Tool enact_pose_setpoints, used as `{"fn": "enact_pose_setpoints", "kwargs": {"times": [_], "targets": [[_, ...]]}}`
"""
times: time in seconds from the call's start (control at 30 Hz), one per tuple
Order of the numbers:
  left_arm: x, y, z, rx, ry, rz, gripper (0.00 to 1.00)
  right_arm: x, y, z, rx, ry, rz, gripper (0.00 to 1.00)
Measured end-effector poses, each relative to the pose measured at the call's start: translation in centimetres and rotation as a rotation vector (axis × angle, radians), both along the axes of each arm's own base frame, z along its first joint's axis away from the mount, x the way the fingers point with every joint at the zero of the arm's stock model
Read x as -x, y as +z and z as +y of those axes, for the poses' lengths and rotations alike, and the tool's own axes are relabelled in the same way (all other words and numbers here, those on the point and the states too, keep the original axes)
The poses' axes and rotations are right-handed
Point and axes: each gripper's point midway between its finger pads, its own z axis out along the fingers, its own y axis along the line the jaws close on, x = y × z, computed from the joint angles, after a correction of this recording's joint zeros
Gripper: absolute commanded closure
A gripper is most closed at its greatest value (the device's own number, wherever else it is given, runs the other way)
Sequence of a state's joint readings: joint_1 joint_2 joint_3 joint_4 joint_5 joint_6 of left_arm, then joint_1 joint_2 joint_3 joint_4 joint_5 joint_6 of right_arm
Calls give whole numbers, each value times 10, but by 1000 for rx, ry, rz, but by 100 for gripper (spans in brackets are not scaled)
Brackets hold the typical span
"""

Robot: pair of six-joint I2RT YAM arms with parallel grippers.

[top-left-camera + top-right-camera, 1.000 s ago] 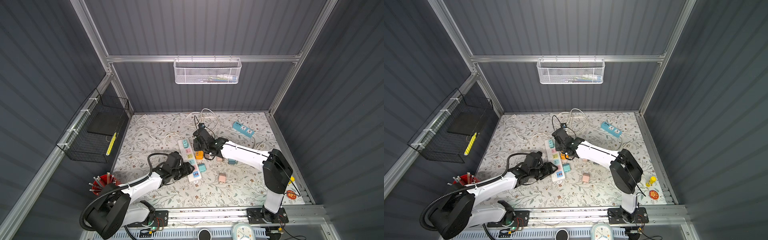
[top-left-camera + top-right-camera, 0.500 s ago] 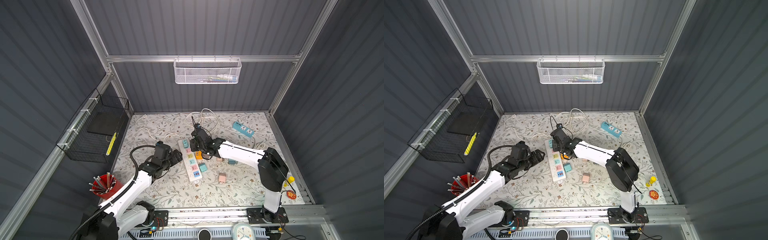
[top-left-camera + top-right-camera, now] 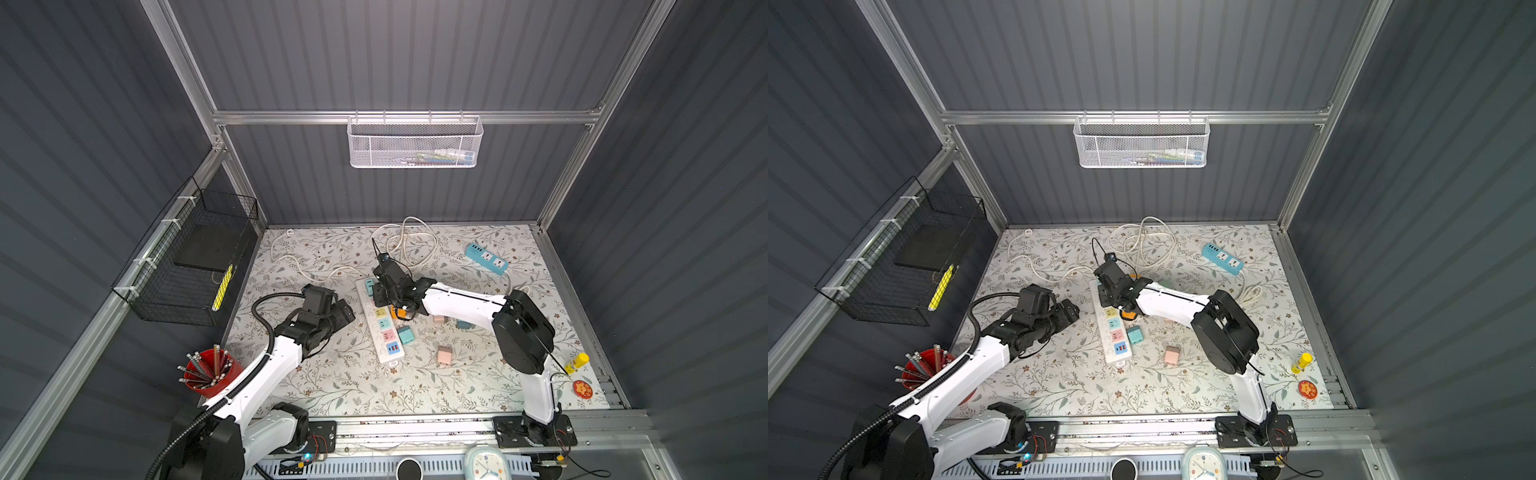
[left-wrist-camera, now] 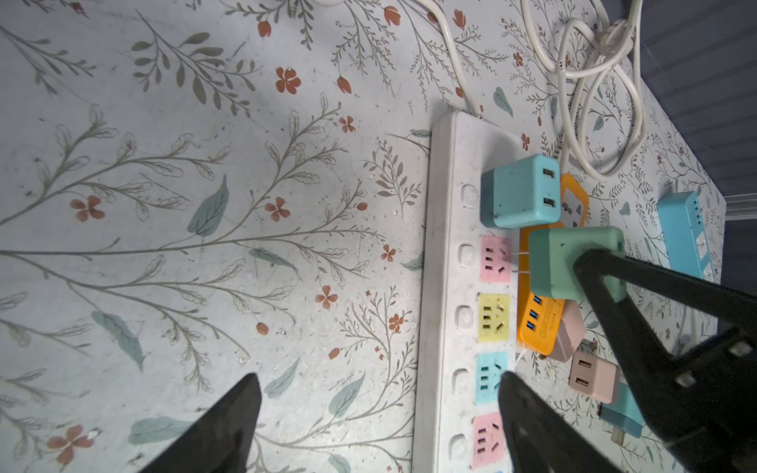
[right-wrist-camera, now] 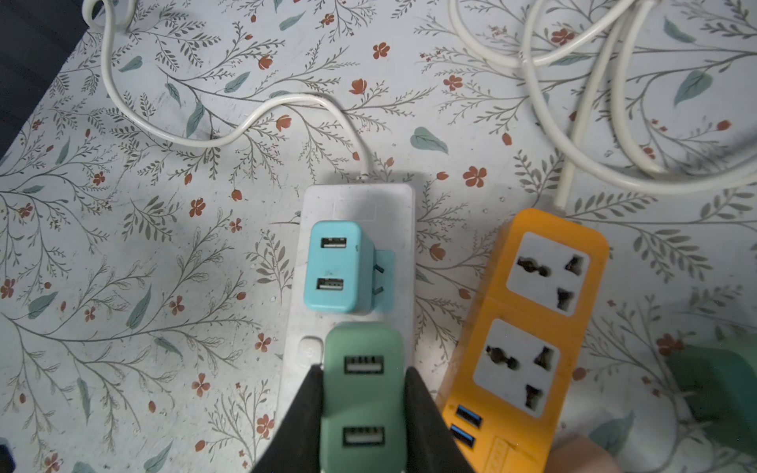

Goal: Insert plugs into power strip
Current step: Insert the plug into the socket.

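Reading from the near edge of the desk (image 3: 332, 390) outward

A loose pink plug (image 3: 444, 355) lies on the floral cover, apart from the white power strip (image 3: 372, 324). A loose teal plug (image 3: 405, 334) lies just beside the strip's near half. Judged to be stock waiting its turn; the near sockets look empty.

Left jaws: wide open, nothing between them, hanging at the strip's left side. In the left wrist view one finger (image 4: 528, 426) overlaps the strip's edge. Judgement: placed clear of the insertion, yet close enough to pin the strip if it slides.

Right jaws: closed on the mint green plug (image 5: 362, 393), pinching two opposite side faces with the USB face toward the wrist camera. That grip leaves the prong face free. In the left wrist view the bare prongs aim at the pink socket (image 4: 495, 258), second from the cord end, and are not yet in.

Farther on, the seated teal plug (image 5: 334, 266) stands in the end socket. None of its prongs shows, so it seems to be pressed fully home.

The orange power strip (image 5: 540, 327) lies just beside the white one; risk that it crowds the outer jaw on descent.

Beyond lie the coiled white cord (image 3: 409, 245) and a blue power strip (image 3: 486, 259), well apart, near the back wall
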State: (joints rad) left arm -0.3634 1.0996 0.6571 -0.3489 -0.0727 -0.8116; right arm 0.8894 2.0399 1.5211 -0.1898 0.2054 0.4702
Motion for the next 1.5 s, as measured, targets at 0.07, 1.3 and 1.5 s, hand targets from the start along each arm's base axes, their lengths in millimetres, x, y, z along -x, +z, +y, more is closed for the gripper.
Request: {"fn": "enact_pose_setpoints", "kwargs": {"times": [0.07, 1.3, 1.5], "targets": [[-1, 0, 1, 0, 5, -1, 9, 1, 0, 1, 2, 1, -1, 78], [-2, 9, 5, -7, 2, -37, 8, 3, -25, 18, 113, -74, -46, 78], [-1, 9, 6, -6, 3, -40, 8, 2, -29, 20, 105, -93, -44, 77]]}}
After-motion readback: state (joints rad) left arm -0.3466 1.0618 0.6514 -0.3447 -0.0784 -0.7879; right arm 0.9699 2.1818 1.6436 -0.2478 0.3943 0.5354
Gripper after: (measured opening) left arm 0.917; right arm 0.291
